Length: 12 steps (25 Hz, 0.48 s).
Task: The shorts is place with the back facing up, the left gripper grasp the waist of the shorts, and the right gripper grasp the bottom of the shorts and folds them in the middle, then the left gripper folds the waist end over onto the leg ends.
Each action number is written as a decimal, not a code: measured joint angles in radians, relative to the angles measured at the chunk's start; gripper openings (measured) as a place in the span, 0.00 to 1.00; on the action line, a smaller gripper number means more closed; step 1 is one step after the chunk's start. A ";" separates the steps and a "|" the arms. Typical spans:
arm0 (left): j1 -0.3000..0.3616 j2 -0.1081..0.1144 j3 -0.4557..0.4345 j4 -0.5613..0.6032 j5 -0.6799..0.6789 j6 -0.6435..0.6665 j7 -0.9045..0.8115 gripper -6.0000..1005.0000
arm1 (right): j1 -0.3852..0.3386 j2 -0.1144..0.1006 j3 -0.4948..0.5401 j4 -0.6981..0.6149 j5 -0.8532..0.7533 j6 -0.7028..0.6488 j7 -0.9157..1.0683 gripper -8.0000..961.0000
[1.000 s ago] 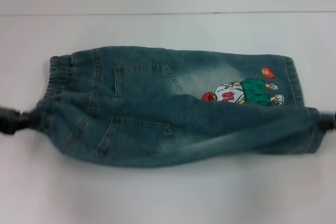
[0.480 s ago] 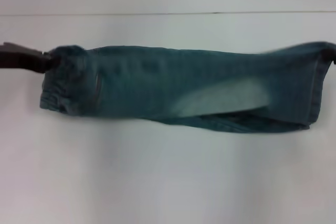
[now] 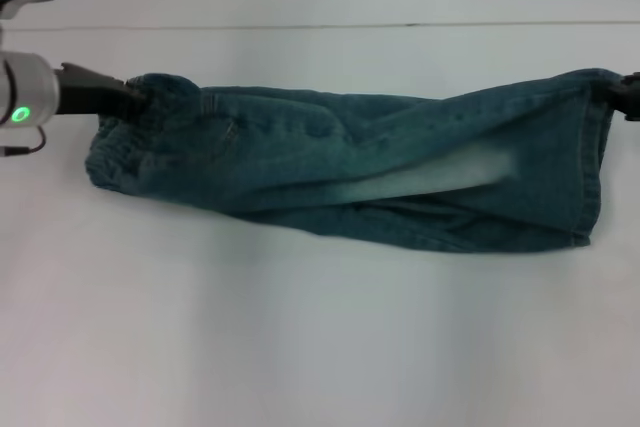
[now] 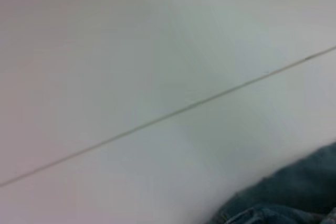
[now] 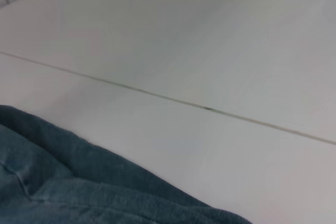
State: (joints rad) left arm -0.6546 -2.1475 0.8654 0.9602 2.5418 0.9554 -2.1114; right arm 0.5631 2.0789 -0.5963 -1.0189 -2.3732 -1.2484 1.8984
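Shorts (image 3: 350,162) are lying folded lengthwise across the table (image 3: 300,347), print now hidden; a second ago they were open, so the middle fold is still being made. I'm keeping the left gripper (image 3: 125,97) clamped on the waist (image 3: 120,152) and the right gripper (image 3: 628,99) clamped on the bottom (image 3: 590,162). Waist-over-legs fold is coming next. No readable writing.

Shorts (image 3: 350,172): blue-green washed denim, darker teal in the folds, one long pale faded streak right of centre; stitching lines a shade lighter. Waist (image 3: 125,152), left end: same denim, darker in the gathers. Bottom (image 3: 590,167), right end: blue-green with a paler hem line. Left gripper (image 3: 135,97): black, silver-white wrist segment, green light. Right gripper (image 3: 625,97): black. Surface (image 3: 300,347): plain white, one thin dark line across the far part.
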 joint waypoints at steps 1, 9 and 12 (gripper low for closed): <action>-0.004 -0.001 0.009 -0.015 0.000 -0.029 0.001 0.09 | 0.004 -0.001 -0.008 0.013 0.000 0.018 0.000 0.05; -0.001 -0.007 0.010 -0.048 -0.001 -0.182 -0.002 0.09 | 0.039 -0.019 -0.045 0.097 -0.002 0.132 0.001 0.05; 0.003 -0.007 0.010 -0.056 -0.001 -0.206 0.000 0.10 | 0.048 -0.028 -0.049 0.120 -0.002 0.161 -0.001 0.05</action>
State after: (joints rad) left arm -0.6518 -2.1545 0.8756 0.9038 2.5410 0.7497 -2.1115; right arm 0.6112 2.0513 -0.6450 -0.8994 -2.3748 -1.0874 1.8977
